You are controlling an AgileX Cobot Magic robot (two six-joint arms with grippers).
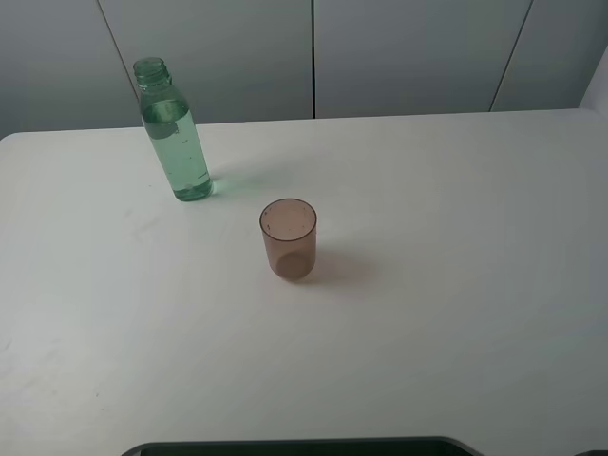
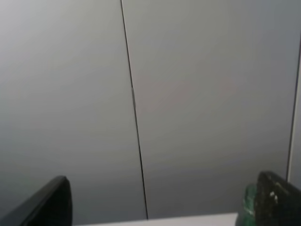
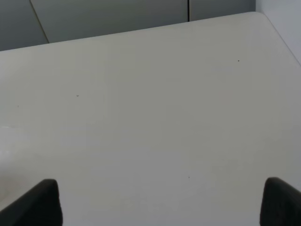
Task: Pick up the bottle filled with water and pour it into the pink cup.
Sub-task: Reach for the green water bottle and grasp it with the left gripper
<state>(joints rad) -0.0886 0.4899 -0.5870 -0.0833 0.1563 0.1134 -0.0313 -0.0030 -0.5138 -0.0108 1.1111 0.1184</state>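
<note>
The bottle (image 1: 177, 133), clear green plastic with no cap and partly full of water, stands upright at the back left of the white table (image 1: 456, 285). The pink cup (image 1: 289, 238), a brownish-pink tumbler, stands upright near the middle, to the front right of the bottle and apart from it. No gripper shows in the exterior high view. My left gripper (image 2: 164, 200) is open and empty, facing the back wall; a small green shape (image 2: 248, 203), maybe the bottle's top, shows beside one finger. My right gripper (image 3: 162, 200) is open and empty above bare table.
Grey wall panels (image 1: 399, 52) rise behind the table's back edge. A dark curved edge (image 1: 294, 446) lies along the bottom of the exterior high view. The table's back right corner (image 3: 256, 16) shows in the right wrist view.
</note>
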